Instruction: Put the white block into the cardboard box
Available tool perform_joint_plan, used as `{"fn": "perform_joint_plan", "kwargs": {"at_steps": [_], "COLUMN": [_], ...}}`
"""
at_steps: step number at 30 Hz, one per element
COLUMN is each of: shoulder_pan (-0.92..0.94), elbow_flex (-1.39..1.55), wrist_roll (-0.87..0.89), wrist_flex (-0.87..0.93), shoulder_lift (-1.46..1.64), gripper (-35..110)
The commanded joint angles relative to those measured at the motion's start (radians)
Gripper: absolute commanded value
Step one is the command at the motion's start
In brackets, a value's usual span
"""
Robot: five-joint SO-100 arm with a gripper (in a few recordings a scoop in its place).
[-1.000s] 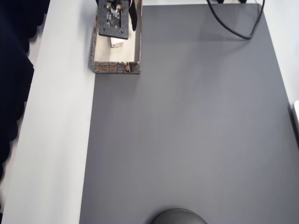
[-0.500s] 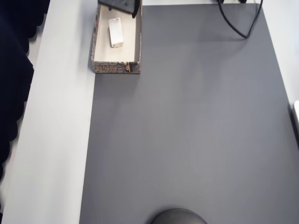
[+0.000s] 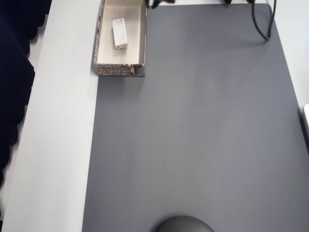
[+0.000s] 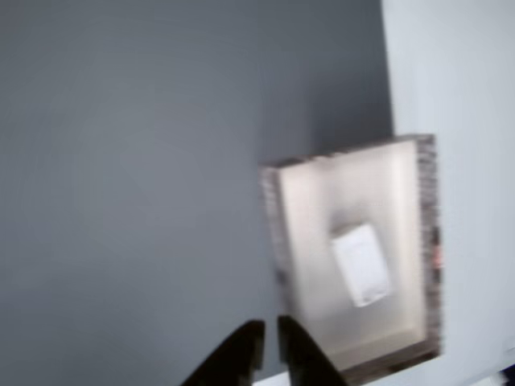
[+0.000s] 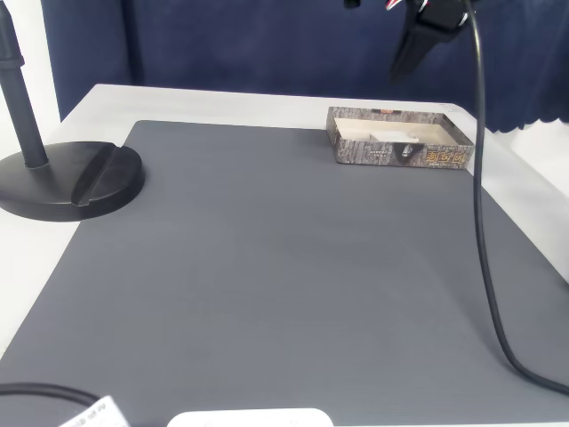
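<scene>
The white block [image 3: 119, 33] lay flat on the cream floor of the cardboard box [image 3: 100, 48], apart from its walls, its long side running along the box's length. The box sat at the far edge of the table [image 3: 58, 145], straddling the left edge of the grey mat [image 3: 193, 135] in the overhead view. The arm was raised well above the box, its dark tip pointing down in the fixed view. In the wrist view the fingers [image 4: 269, 351] hung over the mat beside the box, nearly together and holding nothing. A black cable [image 5: 484, 231] trailed down across the mat's right side.
</scene>
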Motion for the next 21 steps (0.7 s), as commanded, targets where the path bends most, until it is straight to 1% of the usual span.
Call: {"fn": "perform_joint_plan", "kwargs": {"at_steps": [1, 5, 7, 14, 21], "shoulder_pan": [-0.078, -0.172, -0.235, -0.451, -0.638], "elbow_flex": [0.104, 0.245, 0.296, 0.407, 0.508], "wrist_roll": [-0.137, -0.328, -0.388, -0.433, -0.512], "wrist_flex": [-0.017, -0.034, -0.069, -0.186, -0.298], "shoulder_lift": [0.169, 0.268, 0.296, 0.333, 0.333], "gripper": [-2, -2, -2, -2, -2]}}
